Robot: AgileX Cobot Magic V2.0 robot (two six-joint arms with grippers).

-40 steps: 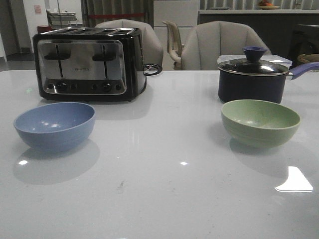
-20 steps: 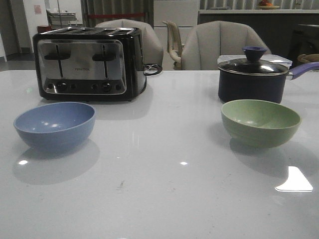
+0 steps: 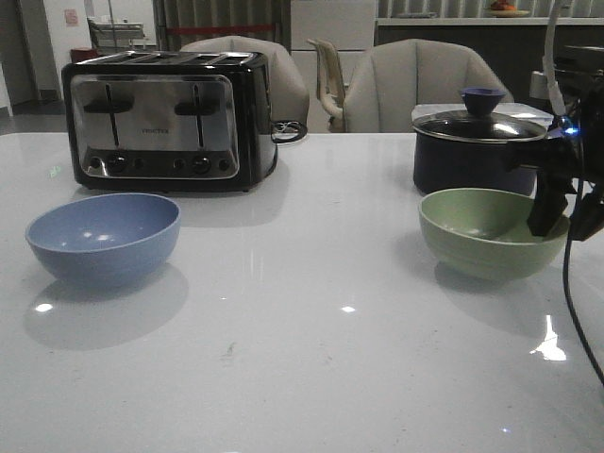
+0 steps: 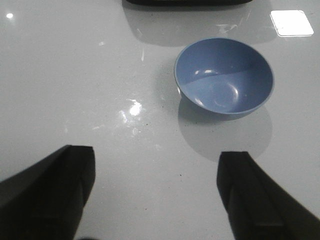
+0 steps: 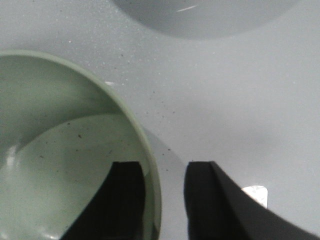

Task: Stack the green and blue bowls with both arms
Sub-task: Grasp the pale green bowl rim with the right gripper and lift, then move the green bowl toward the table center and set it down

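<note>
The pale green bowl [image 3: 481, 226] stands on the white table at the right. The blue bowl [image 3: 104, 236] stands at the left. My right gripper [image 3: 564, 219] is open and straddles the green bowl's right rim. In the right wrist view [image 5: 162, 167] one finger is inside the green bowl [image 5: 55, 150] and the other is outside, with a gap to the rim. My left gripper [image 4: 157, 152] is open and empty above bare table. The blue bowl [image 4: 224, 77] lies ahead of it, apart from the fingers. The left arm is out of the front view.
A black and chrome toaster [image 3: 170, 118] stands behind the blue bowl. A dark lidded saucepan [image 3: 472, 151] with a blue knob stands just behind the green bowl. Grey chairs stand beyond the table's far edge [image 3: 359, 134].
My right arm has come into the front view from the right, and its gripper now stands over the green bowl's right rim. Neither bowl has moved.
</note>
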